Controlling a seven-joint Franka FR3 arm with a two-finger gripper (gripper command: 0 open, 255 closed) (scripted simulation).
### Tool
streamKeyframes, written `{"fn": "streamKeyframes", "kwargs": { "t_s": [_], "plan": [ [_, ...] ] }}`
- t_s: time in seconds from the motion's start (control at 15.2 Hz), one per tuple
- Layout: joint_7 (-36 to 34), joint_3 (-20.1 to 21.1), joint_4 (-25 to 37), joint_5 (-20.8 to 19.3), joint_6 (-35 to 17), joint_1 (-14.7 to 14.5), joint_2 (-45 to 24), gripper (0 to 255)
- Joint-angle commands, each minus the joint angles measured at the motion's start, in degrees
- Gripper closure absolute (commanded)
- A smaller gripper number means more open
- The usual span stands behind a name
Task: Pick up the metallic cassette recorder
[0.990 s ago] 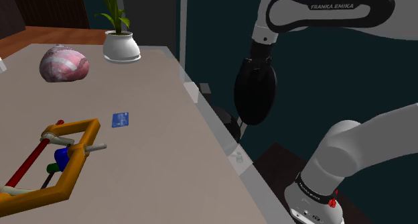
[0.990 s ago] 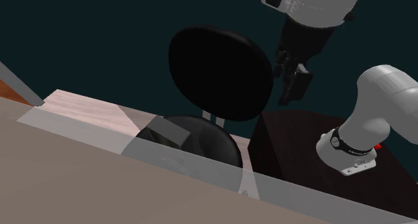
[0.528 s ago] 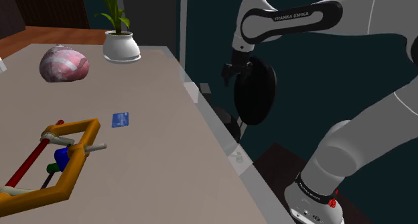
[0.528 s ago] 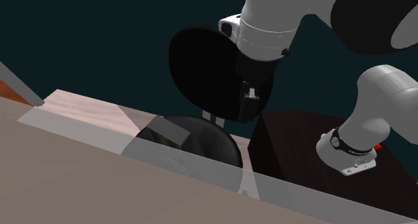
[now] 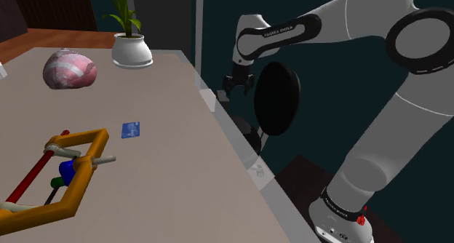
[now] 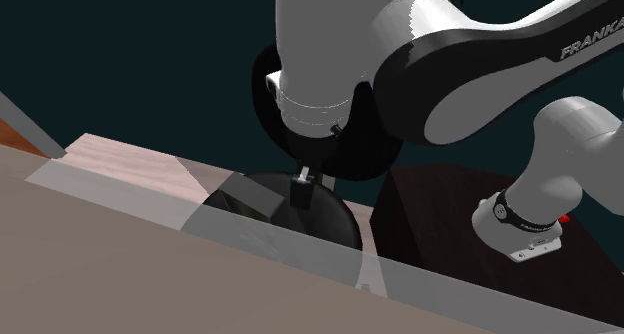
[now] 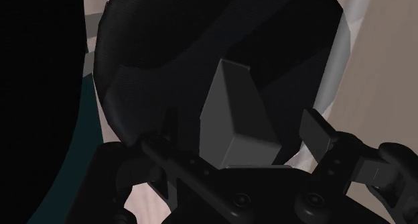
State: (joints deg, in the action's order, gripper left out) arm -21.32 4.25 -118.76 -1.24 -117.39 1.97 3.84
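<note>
Recorder (image 7: 231, 112): a plain grey box lying on the black seat of a chair (image 7: 167, 48), straight ahead of the pincer (image 7: 241, 122) and between its two fingers (image 7: 315, 130). The pincer is released, its fingers standing apart. The finger nearer the table (image 7: 382, 68) is clear of the box; whether the other finger touches the box cannot be told.

Second exterior view: the recorder (image 6: 243, 196) rests on the seat just beside the pincer (image 6: 300, 190), partly behind the see-through edge of the table (image 6: 120, 272). The pincer points down, low over the seat, with the round chair (image 6: 330, 222) back behind it. The white arm (image 6: 400, 52) arches over from the dark stand (image 6: 430, 217), which is beside the chair, to the right of the pincer.

Shoulder view: the pincer (image 5: 234, 85) hangs past the edge of the table (image 5: 160, 161), close beside the chair (image 5: 276, 96) back. Four things lie on the table, all well apart from the pincer: a potted plant (image 5: 132, 49), a pink lump (image 5: 70, 68), a blue card (image 5: 131, 129) and an orange frame (image 5: 69, 172).
</note>
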Motion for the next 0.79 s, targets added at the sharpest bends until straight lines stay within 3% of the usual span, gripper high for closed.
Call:
{"fn": "streamKeyframes", "kwargs": {
  "t_s": [0.0,0.26,0.73],
  "plan": [
    [-1.9,0.4,3.4,-0.4,-1.4,-0.2,-4.6,0],
    [-4.5,0.3,10.3,-1.4,-3.4,-0.4,-13.2,0],
    [-4.8,0.1,7.4,-1.7,-8.3,-0.5,-15.2,0]
  ]
}}
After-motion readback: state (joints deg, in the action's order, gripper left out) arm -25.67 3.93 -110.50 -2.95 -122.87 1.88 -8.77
